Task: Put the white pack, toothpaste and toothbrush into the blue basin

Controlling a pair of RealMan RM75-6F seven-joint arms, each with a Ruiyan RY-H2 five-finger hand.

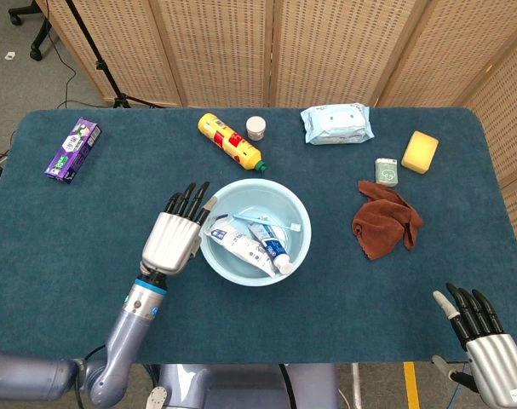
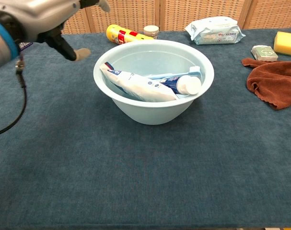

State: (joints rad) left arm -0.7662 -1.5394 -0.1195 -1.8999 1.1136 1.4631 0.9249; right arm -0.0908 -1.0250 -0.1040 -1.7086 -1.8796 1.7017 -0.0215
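A pale blue basin [image 1: 297, 223] holds a white pack [image 1: 235, 247] with blue print, a blue-and-white toothpaste [image 1: 273, 252] and a light blue toothbrush [image 1: 262, 219], all on a dark teal table [image 1: 88, 239]. Around it lie a yellow bottle [image 1: 228, 141] with a red label, a purple box [image 1: 71, 150], a yellow sponge [image 1: 421, 151] and a rust-brown cloth [image 1: 384, 218]. Both the left hand [image 1: 175, 234] and the right hand [image 1: 484, 341] are silver with black fingers.
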